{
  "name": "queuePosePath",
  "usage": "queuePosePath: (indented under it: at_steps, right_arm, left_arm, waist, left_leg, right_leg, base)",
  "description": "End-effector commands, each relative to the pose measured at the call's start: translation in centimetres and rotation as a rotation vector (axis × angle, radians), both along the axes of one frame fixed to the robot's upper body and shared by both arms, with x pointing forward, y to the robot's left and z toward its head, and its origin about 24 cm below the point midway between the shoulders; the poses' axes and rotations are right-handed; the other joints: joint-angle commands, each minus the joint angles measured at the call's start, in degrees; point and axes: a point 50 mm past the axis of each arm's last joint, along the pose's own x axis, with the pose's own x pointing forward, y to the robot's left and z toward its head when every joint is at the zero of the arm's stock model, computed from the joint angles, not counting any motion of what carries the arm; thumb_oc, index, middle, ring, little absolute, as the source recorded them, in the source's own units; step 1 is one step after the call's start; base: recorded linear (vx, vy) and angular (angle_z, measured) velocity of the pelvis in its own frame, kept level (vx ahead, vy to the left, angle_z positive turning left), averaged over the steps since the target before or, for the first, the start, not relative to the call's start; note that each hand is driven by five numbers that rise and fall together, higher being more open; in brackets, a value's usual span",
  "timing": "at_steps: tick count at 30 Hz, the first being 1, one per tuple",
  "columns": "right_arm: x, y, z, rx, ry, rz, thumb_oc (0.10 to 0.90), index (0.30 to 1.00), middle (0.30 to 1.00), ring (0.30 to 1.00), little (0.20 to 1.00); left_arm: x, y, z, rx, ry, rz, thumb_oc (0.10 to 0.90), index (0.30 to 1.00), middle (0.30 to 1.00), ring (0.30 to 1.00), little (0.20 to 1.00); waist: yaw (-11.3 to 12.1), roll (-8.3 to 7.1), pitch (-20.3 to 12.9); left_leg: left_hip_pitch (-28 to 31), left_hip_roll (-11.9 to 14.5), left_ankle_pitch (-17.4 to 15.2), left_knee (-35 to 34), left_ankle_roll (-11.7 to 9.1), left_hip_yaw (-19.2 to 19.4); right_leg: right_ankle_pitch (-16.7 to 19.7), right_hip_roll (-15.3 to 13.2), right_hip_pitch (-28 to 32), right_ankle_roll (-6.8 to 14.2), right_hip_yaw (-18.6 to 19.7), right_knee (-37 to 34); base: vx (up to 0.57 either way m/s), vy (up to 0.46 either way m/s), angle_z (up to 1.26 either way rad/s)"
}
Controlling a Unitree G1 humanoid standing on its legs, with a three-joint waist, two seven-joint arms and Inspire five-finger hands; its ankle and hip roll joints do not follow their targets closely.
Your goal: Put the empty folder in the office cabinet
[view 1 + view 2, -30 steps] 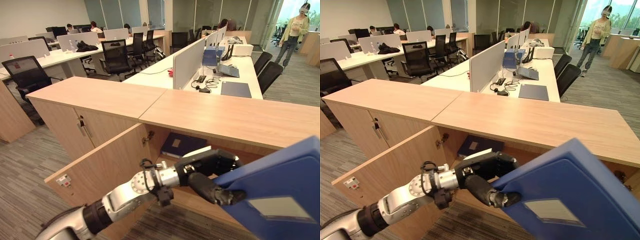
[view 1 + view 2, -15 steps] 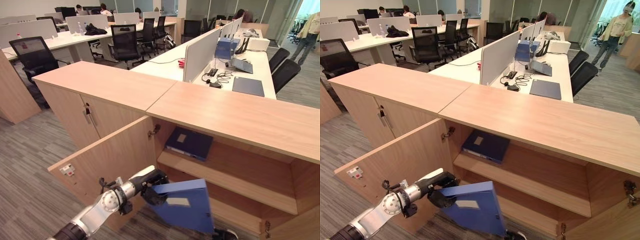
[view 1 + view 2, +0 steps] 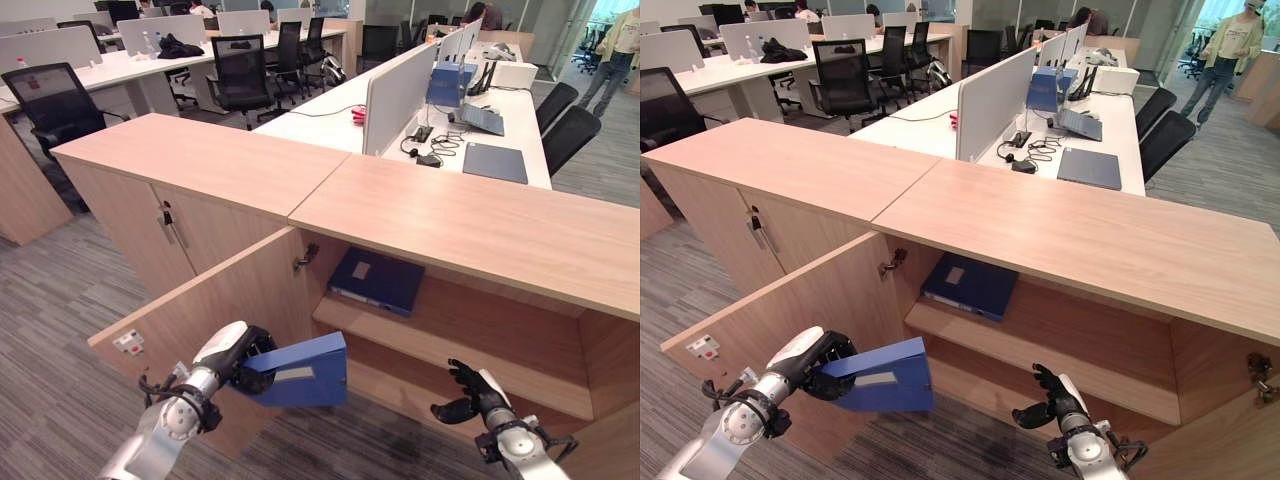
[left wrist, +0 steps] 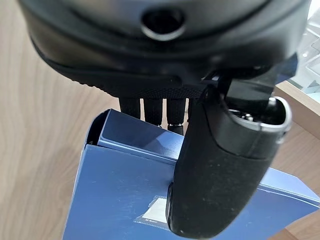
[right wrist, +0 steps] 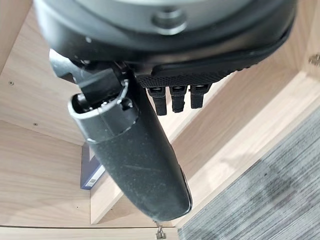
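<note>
1. Cabinet [image 3: 470,225]: I see its left door [image 3: 215,330] swung wide. The upper shelf [image 3: 450,350] carries another folder [image 3: 378,280], lying flat at the shelf's left end; the rest of that shelf is bare.
2. Folder [image 3: 298,372], the task's thing: I now hold it low, just in front of the door's inner face and left of the opening, spine towards the shelves. Earlier it hung tilted, higher and nearer the opening; it has since levelled and come down. It is not yet inside.
3. Left hand [image 3: 243,352]: fingers and thumb are clamped on the folder's near end; the wrist view shows the thumb across the cover.
4. Right hand [image 3: 470,392]: newly in view near the lower shelf's front edge, fingers loosely spread, holding nothing.
5. Judgement: the levelled folder still needs turning before sliding in. I judge the right hand is placed to steady it.
</note>
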Motion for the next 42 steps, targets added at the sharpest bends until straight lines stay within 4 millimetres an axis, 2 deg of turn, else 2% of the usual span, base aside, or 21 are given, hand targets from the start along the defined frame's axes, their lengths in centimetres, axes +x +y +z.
queuePosePath:
  at_steps: [1,6,11,20,21,24,29,35,42]
  right_arm:
    - [4.7,2.9,5.0,0.034,-0.279,0.187,0.800,0.900,0.900,0.900,0.900]
    - [5.6,5.4,6.0,0.115,-0.328,0.272,0.800,0.900,0.900,0.900,0.900]
    - [6.6,6.7,7.4,0.137,-0.397,0.313,0.800,0.900,0.900,0.900,0.900]
    - [8.1,7.4,9.4,0.161,-0.484,0.339,0.800,0.900,0.900,0.900,0.900]
    - [8.4,7.4,9.9,0.158,-0.504,0.345,0.800,0.900,0.900,0.900,0.900]
    - [9.0,7.4,10.8,0.152,-0.537,0.366,0.800,0.900,0.900,0.900,0.900]
    - [9.7,6.9,11.0,0.152,-0.549,0.340,0.800,0.900,0.900,0.900,0.900]
    - [9.7,6.9,10.8,0.178,-0.539,0.328,0.800,0.900,0.900,0.900,0.900]
    - [10.2,7.9,11.4,0.174,-0.538,0.411,0.800,0.900,0.900,0.900,0.900]
  left_arm:
    - [3.8,-1.1,5.7,-0.068,-0.337,-0.028,0.400,0.300,0.300,0.300,0.300]
    - [4.0,-1.9,5.9,-0.095,-0.350,-0.053,0.400,0.300,0.300,0.300,0.300]
    - [4.3,-2.7,6.4,-0.135,-0.367,-0.081,0.400,0.300,0.300,0.300,0.300]
    - [4.4,-5.3,8.0,-0.357,-0.371,-0.187,0.400,0.300,0.300,0.300,0.300]
    - [4.3,-6.3,8.8,-0.431,-0.370,-0.248,0.400,0.300,0.300,0.300,0.300]
    - [3.9,-7.6,10.3,-0.535,-0.347,-0.375,0.400,0.300,0.300,0.300,0.300]
    - [3.4,-9.0,11.3,-0.675,-0.289,-0.473,0.400,0.300,0.300,0.300,0.300]
    - [3.5,-10.0,11.4,-0.675,-0.272,-0.518,0.400,0.300,0.300,0.300,0.300]
    - [3.7,-11.6,13.0,-0.698,-0.298,-0.625,0.400,0.300,0.300,0.300,0.300]
  waist:
    - [0.0,-0.51,-0.8]
    - [0.1,-0.49,-0.7]
    - [0.3,-0.33,-0.9]
    - [0.5,-0.32,-0.9]
    - [0.5,-0.26,-0.9]
    - [0.5,-0.15,-1.0]
    - [0.4,-0.22,-1.3]
    - [0.4,-0.50,-1.3]
    - [0.4,-0.56,-1.4]
  left_leg:
    - [5.0,-0.4,-9.8,-0.1,0.6,2.7]
    - [4.9,-0.4,-9.3,-0.1,0.6,2.9]
    - [5.0,-0.4,-9.7,-0.1,0.5,2.8]
    - [4.7,-0.4,-9.1,-0.1,0.6,2.8]
    - [4.8,-0.4,-9.1,-0.1,0.6,2.7]
    - [4.8,-0.4,-9.1,-0.1,0.5,2.8]
    - [5.0,-0.4,-9.2,-0.1,0.5,2.8]
    - [5.0,-0.3,-9.2,-0.1,0.4,2.8]
    - [5.1,-0.3,-9.2,-0.1,0.3,2.8]
  right_leg:
    - [3.8,0.3,-4.2,0.9,-3.1,0.6]
    - [4.2,0.2,-4.4,0.8,-3.2,0.7]
    - [3.7,0.2,-4.1,0.9,-3.3,0.6]
    - [4.1,-0.1,-4.3,0.8,-3.6,0.7]
    - [4.1,0.0,-4.3,0.9,-3.7,0.7]
    - [4.3,-0.1,-4.3,1.0,-3.7,0.7]
    - [4.4,-0.1,-4.1,1.1,-3.8,0.6]
    - [4.3,-0.2,-4.1,1.1,-3.8,0.7]
    - [4.3,-0.2,-4.1,1.2,-3.8,0.7]
  base:
    - [-0.04,-0.006,-0.04]
    - [0.00,-0.004,-0.03]
    - [0.00,0.000,0.00]
    - [0.00,0.000,0.02]
    - [0.00,0.003,0.07]
    - [-0.01,0.005,0.06]
    - [0.00,0.000,0.00]
    - [0.00,0.000,0.00]
    - [0.00,0.000,0.00]
